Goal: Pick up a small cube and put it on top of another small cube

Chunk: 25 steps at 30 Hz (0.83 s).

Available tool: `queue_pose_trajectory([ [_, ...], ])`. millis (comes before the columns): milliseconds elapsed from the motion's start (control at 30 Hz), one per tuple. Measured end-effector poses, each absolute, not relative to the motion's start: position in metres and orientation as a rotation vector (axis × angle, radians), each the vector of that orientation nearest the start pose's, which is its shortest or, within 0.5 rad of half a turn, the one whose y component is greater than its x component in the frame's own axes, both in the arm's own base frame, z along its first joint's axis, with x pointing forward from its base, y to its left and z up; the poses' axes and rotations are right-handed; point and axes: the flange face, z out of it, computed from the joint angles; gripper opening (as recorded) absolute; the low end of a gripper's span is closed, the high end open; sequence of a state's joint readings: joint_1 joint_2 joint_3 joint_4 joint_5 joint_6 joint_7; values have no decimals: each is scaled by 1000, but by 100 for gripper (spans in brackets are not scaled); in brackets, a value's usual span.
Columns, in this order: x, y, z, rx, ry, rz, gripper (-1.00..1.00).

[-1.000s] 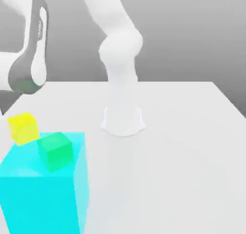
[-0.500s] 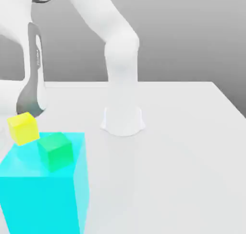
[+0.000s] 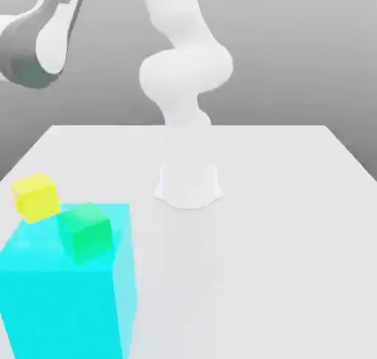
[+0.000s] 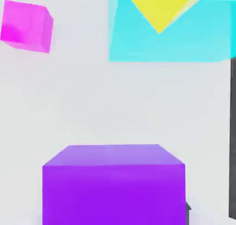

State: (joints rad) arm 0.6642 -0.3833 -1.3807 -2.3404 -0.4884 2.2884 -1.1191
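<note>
Yellow cube [image 3: 35, 196] sits near table's [image 3: 294, 203] left edge, beside cyan block [image 3: 66, 299]; open room right. Finger state: cannot tell.

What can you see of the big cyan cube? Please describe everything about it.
The big cyan cube is a bright, slightly see-through block with flat, smooth faces and sharp edges. It stands upright on the white table, at the near corner on the exterior view's left. A small green cube shows at its top, seemingly sunk partly into it. A small yellow cube appears just behind its far top edge; whether they touch is unclear.
</note>
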Motion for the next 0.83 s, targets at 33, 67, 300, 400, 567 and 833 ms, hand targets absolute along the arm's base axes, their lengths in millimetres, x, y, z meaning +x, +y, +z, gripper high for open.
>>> queue_pose_trajectory([
  [33,366,-336,373,-3009,-1105,-84,-100],
  [67,367,-332,382,-3019,-1079,-85,-100],
  [300,376,-296,433,-3066,-905,-73,-100],
  [400,381,-276,448,-3072,-837,-57,-100],
  [567,392,-240,462,-3065,-731,-12,-100],
  [833,397,-231,407,-3060,-705,3,100],
])
